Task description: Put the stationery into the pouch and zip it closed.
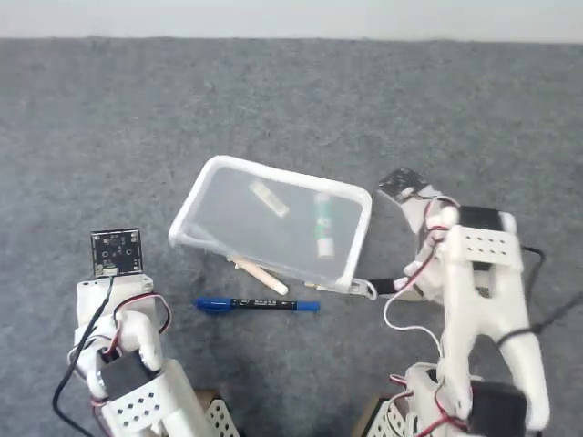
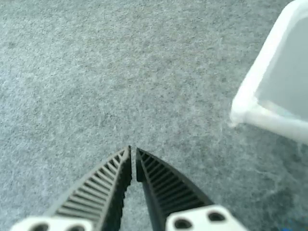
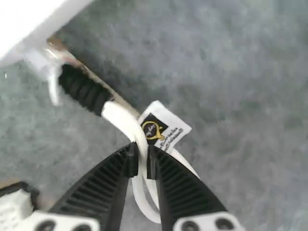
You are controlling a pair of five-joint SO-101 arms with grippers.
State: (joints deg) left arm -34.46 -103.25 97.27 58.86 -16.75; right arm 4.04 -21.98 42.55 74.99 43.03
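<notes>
On grey carpet [image 1: 109, 118], wall [image 1: 291, 16] behind: pouch [image 1: 239, 211], pen [image 1: 260, 304]; R jaws nip cord [image 3: 119, 117].

Looks like a robotics lab bench: grey felt cover [image 1: 109, 109], two white arms [image 1: 478, 273] with bare wiring [image 1: 386, 315]

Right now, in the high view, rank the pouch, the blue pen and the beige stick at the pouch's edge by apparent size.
1. pouch, by far the largest.
2. blue pen, long and thin.
3. beige stick, shorter than the pen, though part may be hidden under the pouch.
</notes>
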